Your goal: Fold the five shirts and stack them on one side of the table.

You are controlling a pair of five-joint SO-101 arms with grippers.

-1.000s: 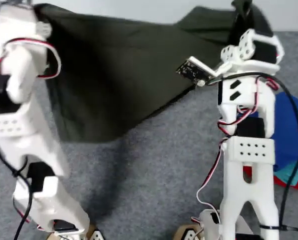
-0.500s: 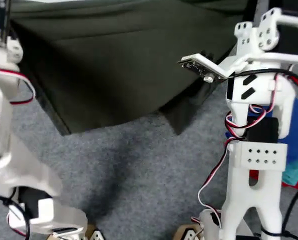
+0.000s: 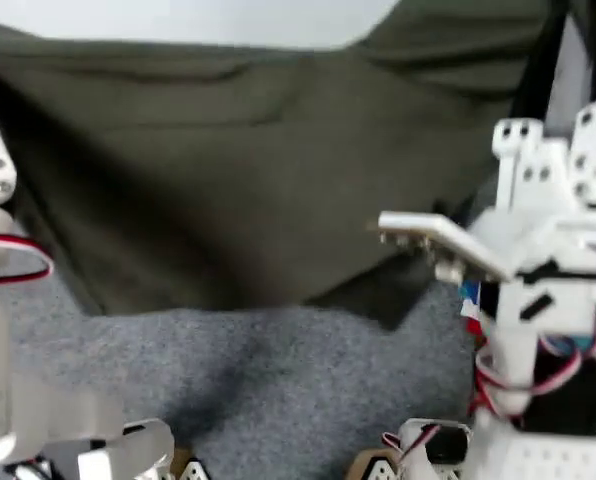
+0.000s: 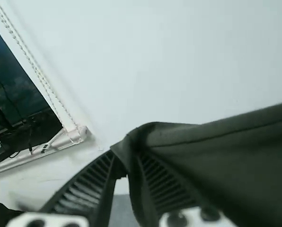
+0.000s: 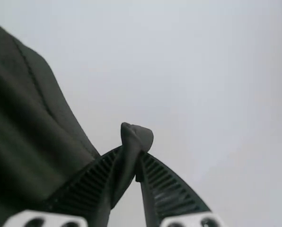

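The dark olive-green cloth shirt (image 3: 228,180) is shown lifted higher and spread wider than a second earlier, both arms having been raised. It is hung as a limp, matte sheet above the grey, felt-like worktop (image 3: 278,390), and a stitched seam can be made out. One bunched corner is clenched by the black ribbed left pincer (image 4: 127,166), another by the right pincer (image 5: 136,158). Laying-out is judged imminent; no fold has yet been made.

The dark olive shirt (image 3: 228,180) hung spread out in the air, pinched at two upper corners, its lower hem slack.
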